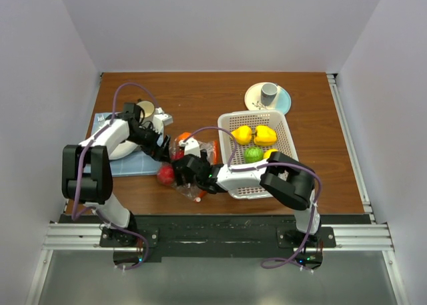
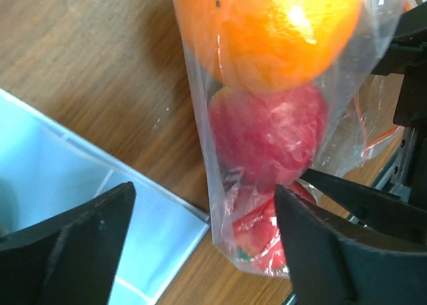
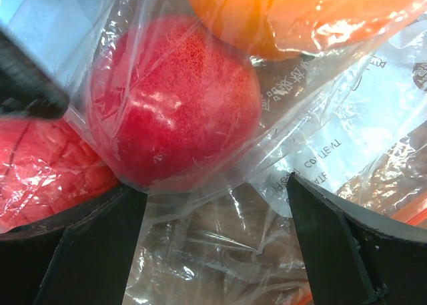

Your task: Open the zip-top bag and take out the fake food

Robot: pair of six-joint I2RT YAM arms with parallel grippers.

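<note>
left gripper point(image 2: 200, 251) spread wide, bag corner between its fingers, not pinched. right gripper point(image 3: 213, 251) also spread, over crinkled film. zip-top bag point(image 1: 203, 151) lies between blue mat point(image 1: 130, 163) and white basket point(image 1: 257, 115), red and orange fake food point(image 3: 173, 98) inside; grippers crowd together.

From above, you see little of the zip-top bag point(image 1: 210, 151): the left gripper point(image 1: 165, 153) and right gripper point(image 1: 181, 169) cover it, and you cannot tell whether it is zipped. The left wrist view cuts the orange fruit point(image 2: 267, 25) at the top edge. The right wrist view crops the ridged red piece point(image 3: 40, 171) at the left.
</note>
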